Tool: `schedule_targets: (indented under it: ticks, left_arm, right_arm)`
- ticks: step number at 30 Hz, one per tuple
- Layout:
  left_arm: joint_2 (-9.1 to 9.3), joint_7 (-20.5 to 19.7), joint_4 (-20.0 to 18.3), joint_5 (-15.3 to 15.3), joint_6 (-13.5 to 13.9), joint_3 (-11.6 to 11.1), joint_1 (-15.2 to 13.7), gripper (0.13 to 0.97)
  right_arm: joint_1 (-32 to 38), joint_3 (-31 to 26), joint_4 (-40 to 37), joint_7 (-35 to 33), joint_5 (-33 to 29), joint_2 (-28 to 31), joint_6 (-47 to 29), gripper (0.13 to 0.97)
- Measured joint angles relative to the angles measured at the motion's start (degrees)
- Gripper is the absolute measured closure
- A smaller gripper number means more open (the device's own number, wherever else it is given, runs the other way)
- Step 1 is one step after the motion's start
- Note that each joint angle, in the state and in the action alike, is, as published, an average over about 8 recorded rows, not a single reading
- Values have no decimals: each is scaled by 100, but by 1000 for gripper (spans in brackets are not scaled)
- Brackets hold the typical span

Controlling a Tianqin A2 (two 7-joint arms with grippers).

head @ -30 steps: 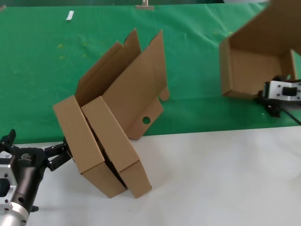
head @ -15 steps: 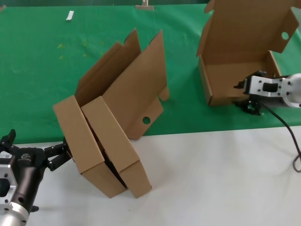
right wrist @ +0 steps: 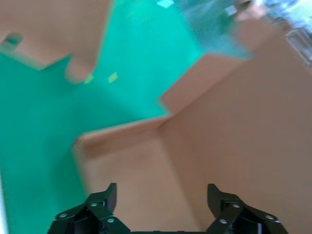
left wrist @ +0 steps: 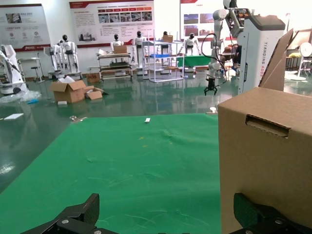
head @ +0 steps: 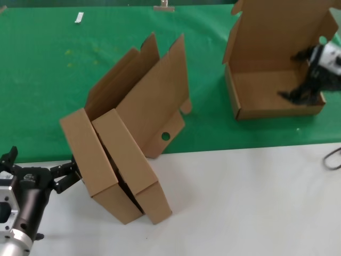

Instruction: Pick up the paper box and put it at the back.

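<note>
The right gripper (head: 302, 95) has its fingers (right wrist: 105, 197) spread apart, grasping nothing, and it hangs over the open tray of the paper box (head: 272, 90) near that box's right-hand wall; the right wrist view looks down past both fingers into the bare cardboard floor of the tray. The paper box sits flat on the green cloth (head: 48, 80) at the far right, its lid standing up behind it, with a small round hole near the lid's right edge. The left gripper (head: 68, 176) waits low at the near left over the white counter (head: 240, 202), its fingers (head: 65, 169) released and parted, just beside the outer wall of two other boxes (head: 125, 170) that lean together on edge. Those two stand where the counter meets the cloth, their lids raised behind them, and the nearer lid shows a round hole. A small white scrap (head: 79, 17) lies far back on the cloth
</note>
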Motion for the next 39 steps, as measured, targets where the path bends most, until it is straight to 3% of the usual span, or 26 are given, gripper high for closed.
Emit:
schedule_targets:
  ticks: [7, 13, 18, 24, 27, 33, 39]
  left_arm:
    - [0, 0, 0, 0, 0, 0, 0, 132]
    - [0, 0, 0, 0, 0, 0, 0, 132]
    - [0, 1, 0, 0, 0, 0, 0, 132]
    - [0, 2, 0, -1, 0, 0, 0, 132]
    - [0, 2, 0, -1, 0, 0, 0, 132]
    - [0, 2, 0, -2, 0, 0, 0, 132]
    - [0, 2, 0, -1, 0, 0, 0, 132]
  right_arm:
    - [-94, 935, 14, -62, 911, 426, -608, 402]
    - [-860, 2095, 290, 58, 2032, 651, -1328, 300]
    - [-2011, 3284, 1018, 883, 2821, 606, -1546, 213]
    - [-3534, 4578, 2329, 2336, 3187, 221, -1146, 168]
    - [-4232, 4719, 3027, 3035, 3508, 97, -876, 141]
    - [-5468, 4255, 4321, 4310, 4420, 95, -380, 138]
    - [-5777, 4098, 4707, 4508, 4496, 89, -154, 129]
